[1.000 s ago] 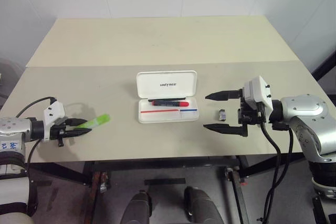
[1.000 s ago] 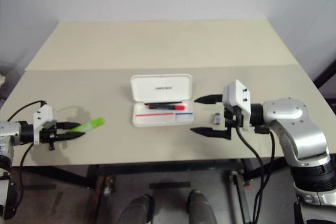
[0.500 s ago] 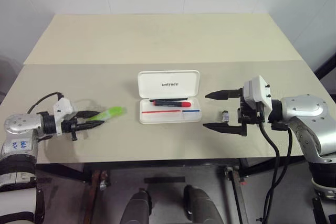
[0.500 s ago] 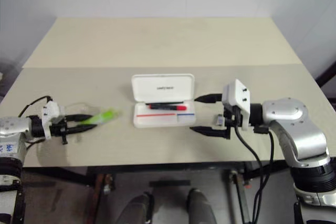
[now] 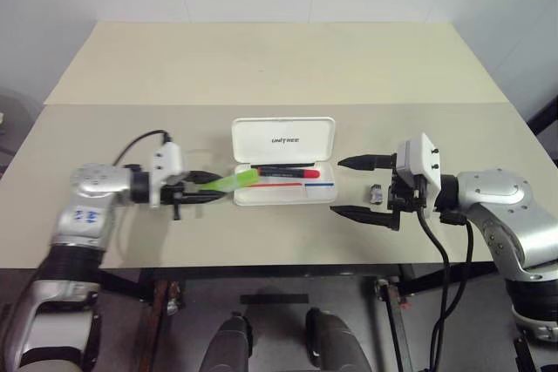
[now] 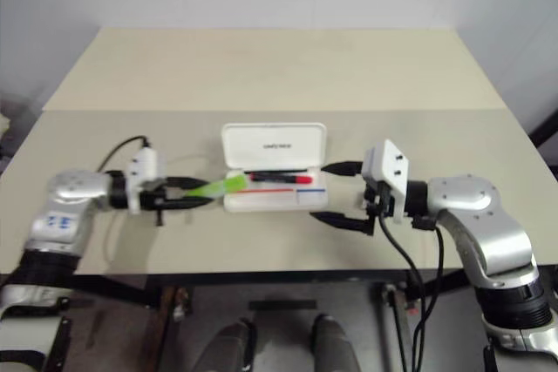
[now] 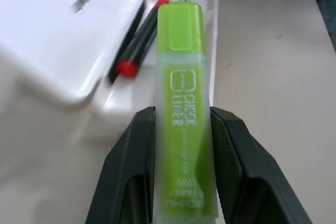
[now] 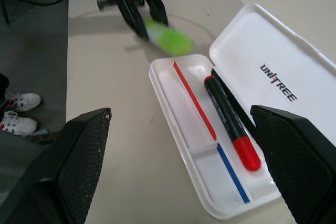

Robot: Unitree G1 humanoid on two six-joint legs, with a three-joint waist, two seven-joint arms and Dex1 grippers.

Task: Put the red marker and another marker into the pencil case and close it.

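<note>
Left gripper (image 5: 202, 189) just left of pencil case (image 5: 282, 161) – fingers pinching green highlighter (image 5: 234, 181), its far tip over case's left edge. Case open on table (image 5: 261, 67), lid upright at back. Red marker (image 5: 285, 171) lying in tray along hinge side. Small grey clip (image 5: 377, 192) just right of case. Right gripper (image 5: 353, 186) beside clip – jaws spread wide, nothing between them.

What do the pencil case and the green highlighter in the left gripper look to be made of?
Pencil case: most likely hard white plastic, smooth and slightly glossy; the lid stands rigidly open with moulded rounded corners and printed logo. Green highlighter: seemingly translucent frosted plastic, with a brighter green cap at its far end and white printed text. It is clamped between the left gripper fingers.
</note>
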